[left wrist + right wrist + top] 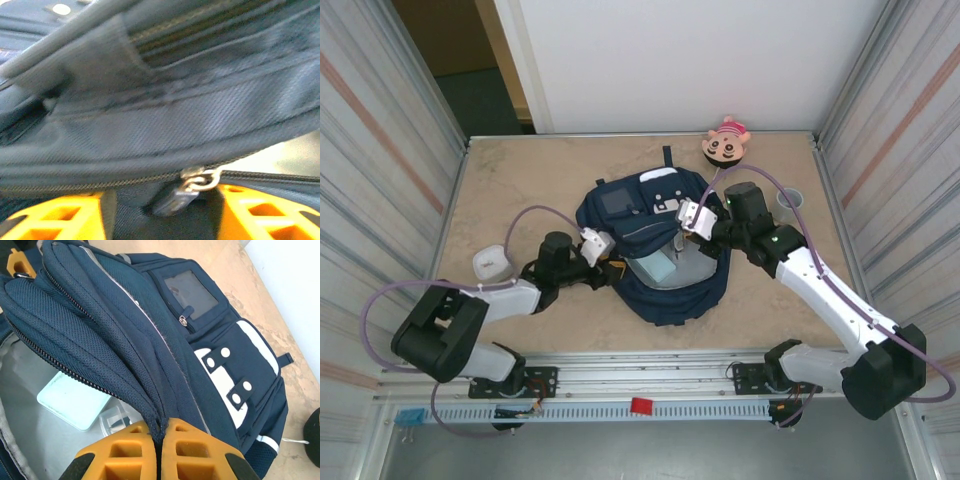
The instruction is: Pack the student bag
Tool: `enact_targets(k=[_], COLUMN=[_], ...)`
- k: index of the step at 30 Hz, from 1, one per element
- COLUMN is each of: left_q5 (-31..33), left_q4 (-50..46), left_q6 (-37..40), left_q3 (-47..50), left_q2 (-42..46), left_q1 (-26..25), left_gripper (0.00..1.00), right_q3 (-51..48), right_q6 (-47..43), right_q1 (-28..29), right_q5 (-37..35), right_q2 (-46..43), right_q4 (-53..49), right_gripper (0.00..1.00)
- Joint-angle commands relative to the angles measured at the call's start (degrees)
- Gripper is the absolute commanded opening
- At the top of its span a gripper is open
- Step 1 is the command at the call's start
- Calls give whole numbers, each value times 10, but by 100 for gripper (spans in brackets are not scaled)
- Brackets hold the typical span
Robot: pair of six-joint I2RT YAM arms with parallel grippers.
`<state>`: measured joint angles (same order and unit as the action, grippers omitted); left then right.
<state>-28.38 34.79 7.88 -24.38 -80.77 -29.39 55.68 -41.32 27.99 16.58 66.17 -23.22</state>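
The right tool (161,432) was pinched shut on the lifted flap edge of the student bag (665,300). The left tool (160,195) stood partly open, its orange fingers (55,220) either side of a zipper pull (197,181). The bag lay mid-surface (520,180), between both arms, its main compartment gaping.
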Motion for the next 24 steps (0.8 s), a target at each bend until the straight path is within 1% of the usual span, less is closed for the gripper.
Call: enact_targets(k=[1,6,9,12,14,17,18,20,21,22,23,24], left_q5=[-41,-56,-54,-53,-51,-4,4,10,18,27,34,41], left_q4=[44,13,-4,-14,-28,-53,-55,-52,-52,-55,-56,-57], left_q6=[35,46,43,33,28,9,1,-7,-14,-18,-21,-23], left_q3=[-16,-15,-10,-3,0,2,3,7,7,7,6,4], left_q2=[-7,11,33,54,69,88,90,90,86,83,79,75], left_q1=[-15,-27,-31,-37,-43,-57,-59,-59,-60,-60,-61,-60], left_gripper=[41,18,9,2,0,0,0,0,0,0,0,0], right_q3=[11,11,11,4,0,4,12,32,36,35,32,28], right_q6=[33,46,55,65,74,110,139,221,282,343,418,490], right_q1=[-5,-9,-9,-9,-9,-9,-9,-9,-9,-9,-9,-9], right_q5=[20,2,-7,-17,-23,-23,-15,8,18,20,17,15], right_q2=[-16,-5,1,7,10,9,7,-2,-9,-18,-27,-39], right_q4=[27,33,36,46,53,49,35,-5,-19,-28,-41,-57], right_gripper=[0,0,0,0,0,0,5,24,33,39,47,52])
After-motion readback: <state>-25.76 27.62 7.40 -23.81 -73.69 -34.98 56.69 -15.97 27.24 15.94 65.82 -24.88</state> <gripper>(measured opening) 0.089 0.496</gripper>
